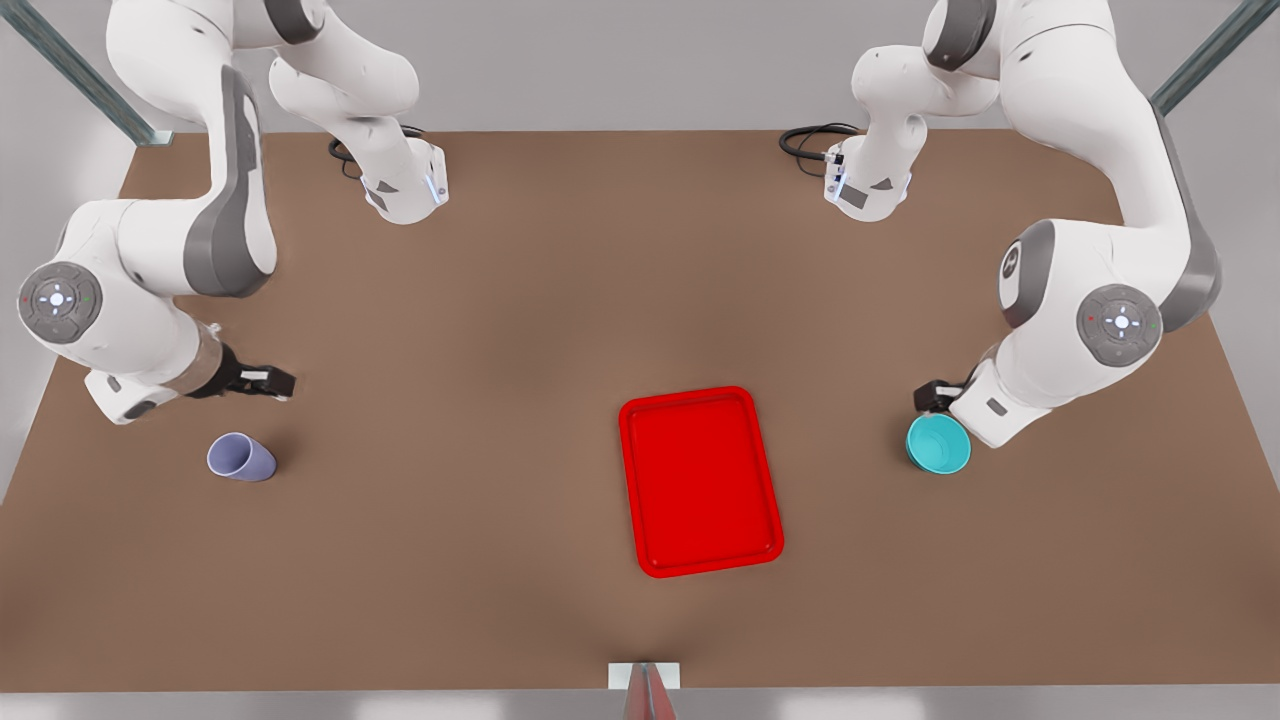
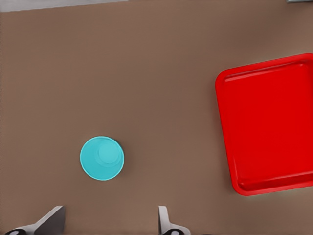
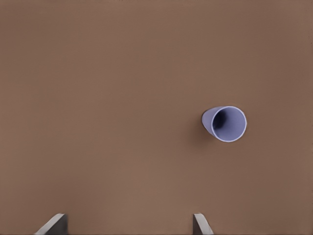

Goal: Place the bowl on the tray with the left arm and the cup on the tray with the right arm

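Observation:
The teal bowl point(image 1: 938, 444) stands upright on the brown table at the front view's right, apart from the red tray point(image 1: 700, 482). My left gripper point(image 1: 935, 397) hovers just behind the bowl; in the left wrist view its fingertips point(image 2: 164, 220) are spread wide, open and empty, with the bowl point(image 2: 101, 158) ahead of them and the tray point(image 2: 268, 125) off to one side. The lavender cup point(image 1: 241, 457) stands at the front view's left. My right gripper point(image 1: 265, 383) hangs above and behind it, open and empty, the cup point(image 3: 225, 123) lying beyond its fingertips point(image 3: 200, 224).
The tray lies near the table's middle front with bare brown tabletop all around it. Both arm bases and black cables point(image 1: 815, 138) sit at the table's back edge. A small white bracket point(image 1: 644, 677) marks the front edge.

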`<state>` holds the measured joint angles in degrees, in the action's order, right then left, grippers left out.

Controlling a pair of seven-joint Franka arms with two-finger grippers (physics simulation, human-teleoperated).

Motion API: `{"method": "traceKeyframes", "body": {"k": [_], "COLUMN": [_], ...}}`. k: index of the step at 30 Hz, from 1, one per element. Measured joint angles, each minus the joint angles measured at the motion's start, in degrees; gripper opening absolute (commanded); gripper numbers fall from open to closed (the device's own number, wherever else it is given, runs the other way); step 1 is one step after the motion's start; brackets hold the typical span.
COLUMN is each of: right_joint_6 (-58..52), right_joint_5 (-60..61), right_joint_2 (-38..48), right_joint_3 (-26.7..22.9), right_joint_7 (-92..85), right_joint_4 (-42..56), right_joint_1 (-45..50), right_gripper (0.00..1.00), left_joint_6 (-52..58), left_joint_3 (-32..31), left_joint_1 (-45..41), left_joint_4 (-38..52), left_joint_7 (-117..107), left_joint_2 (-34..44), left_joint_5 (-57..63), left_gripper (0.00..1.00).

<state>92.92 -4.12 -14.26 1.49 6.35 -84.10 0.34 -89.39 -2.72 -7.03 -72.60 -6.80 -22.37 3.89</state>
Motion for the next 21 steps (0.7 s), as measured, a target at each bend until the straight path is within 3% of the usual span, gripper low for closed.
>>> {"method": "traceKeyframes", "body": {"k": [3,7,11,21], "right_joint_6": [3.2,3.3,3.1,3.2], "right_joint_5": [-0.5,-0.7,0.0,-0.2], "right_joint_2": [-0.5,-1.5,-3.0,-2.5], "right_joint_3": [-0.1,-0.5,-0.5,-0.9], "right_joint_7": [-0.6,-4.1,-3.3,-2.9], "right_joint_4": [-0.1,-1.9,-1.4,-2.6], "right_joint_1": [0.2,-0.9,-0.3,0.1], "right_gripper": [1.00,1.00,1.00,1.00], "left_joint_6": [-0.5,-8.1,-22.4,-23.5], "left_joint_3": [2.3,5.5,9.6,9.7], "left_joint_1": [0.4,7.9,10.5,11.5], "left_joint_4": [-0.1,-1.9,-15.4,-15.6], "left_joint_7": [2.2,17.6,36.0,40.8], "left_joint_2": [-2.7,-10.1,-11.9,-20.1], "left_joint_5": [0.1,-6.0,-13.4,-20.4], "left_gripper": [1.00,1.00,1.00,1.00]}}
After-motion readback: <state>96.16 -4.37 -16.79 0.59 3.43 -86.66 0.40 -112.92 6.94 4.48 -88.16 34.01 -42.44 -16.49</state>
